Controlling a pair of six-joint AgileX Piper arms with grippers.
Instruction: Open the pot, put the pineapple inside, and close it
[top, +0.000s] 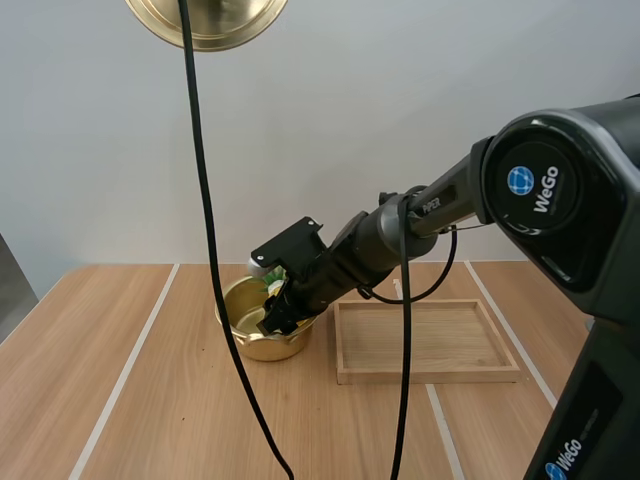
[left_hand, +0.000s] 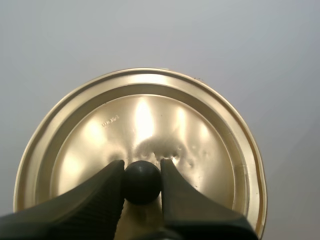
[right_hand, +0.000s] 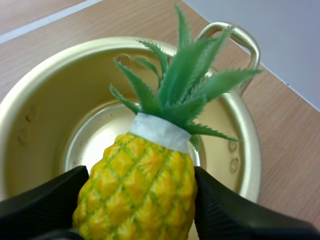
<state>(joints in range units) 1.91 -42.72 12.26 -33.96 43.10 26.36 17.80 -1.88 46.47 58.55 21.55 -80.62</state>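
Brass-coloured and shiny, the lid (top: 205, 20) hung high above the left part of the table (top: 120, 350), well apart from everything on it, cut off by the upper edge of the high view. From the left wrist view its round face (left_hand: 140, 125) was turned toward the camera. The left hand (left_hand: 142, 166) was clamped on the lid's black knob (left_hand: 142, 182), one dark finger pressed to each side of the ball.

Further right, the open pot (top: 255, 348) stood on the table, the same golden metal, just beside the left rim of the wooden tray (top: 430, 375). The right arm (top: 400, 235) reached down from the right and slanted toward the pot. The right hand (top: 272, 318) sat at the pot's mouth, its tips below the near rim.

In the right wrist view the right hand (right_hand: 140, 175) gripped the pineapple (right_hand: 140, 195), with black fingers (right_hand: 45, 200) closed against both sides of the yellow body. The fruit lay over the pot's opening (right_hand: 50, 55), above the bare bottom; whether it touched the bottom could not be told. A white band ringed the top of the fruit. Its green crown (right_hand: 185, 75) pointed toward the looped handle (right_hand: 240, 37) on the pot's far side.

The wooden tray lay flat on the table, right of the pot and under the right arm.
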